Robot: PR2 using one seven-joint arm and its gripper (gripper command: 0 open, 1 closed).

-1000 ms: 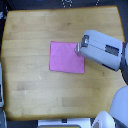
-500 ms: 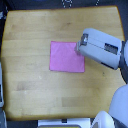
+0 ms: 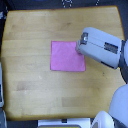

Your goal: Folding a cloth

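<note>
The cloth (image 3: 66, 56) is a flat pink-magenta square lying spread out near the middle of the wooden table (image 3: 30, 35). The arm reaches in from the exterior view's right. Its grey-white gripper (image 3: 79, 48) sits over the cloth's upper right corner and covers that corner. The gripper's housing hides the fingers, so whether they are open or shut on the fabric does not show.
The robot's white body (image 3: 120, 105) fills the lower right of the exterior view. Dark objects (image 3: 65, 4) line the table's far edge. The left edge of the table runs close to a dark strip (image 3: 2, 90).
The gripper has shifted slightly around the cloth's upper right corner and now looks a little larger. The cloth keeps the same flat outline.
</note>
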